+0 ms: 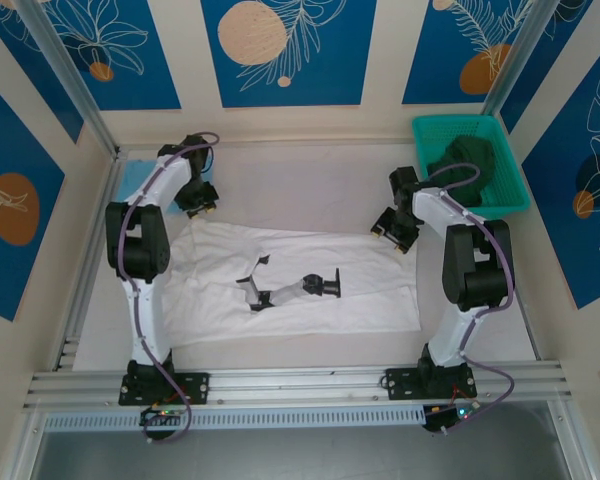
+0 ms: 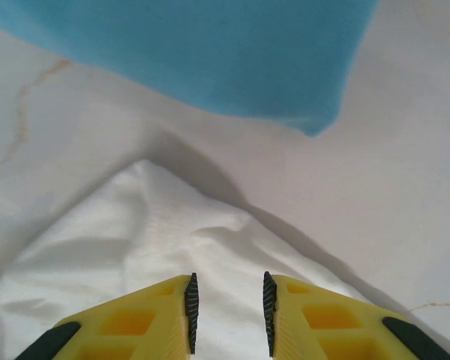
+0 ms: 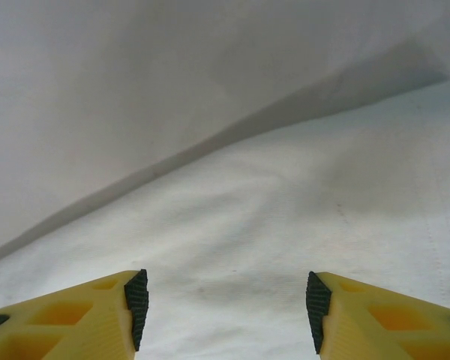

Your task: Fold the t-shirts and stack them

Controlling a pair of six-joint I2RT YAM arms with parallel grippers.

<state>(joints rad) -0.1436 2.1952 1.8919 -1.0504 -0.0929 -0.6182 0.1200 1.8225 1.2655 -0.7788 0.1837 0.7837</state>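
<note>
The white t-shirt (image 1: pixel 310 280) lies spread flat across the middle of the table, its black prints facing up. My left gripper (image 1: pixel 198 207) hovers over the shirt's far left corner. In the left wrist view that gripper (image 2: pixel 227 292) is open by a narrow gap, with the white t-shirt's corner (image 2: pixel 157 232) under it and nothing between the pads. The light-blue t-shirt (image 1: pixel 133 180) lies at the far left, and its edge (image 2: pixel 210 52) shows just beyond the white corner. My right gripper (image 1: pixel 390 228) is open wide above the shirt's far right edge (image 3: pixel 285 217).
A green basket (image 1: pixel 510 150) with dark cloth (image 1: pixel 470 155) in it stands at the back right, beside the right arm. Aluminium frame posts rise at both back corners, and a rail runs along the near edge.
</note>
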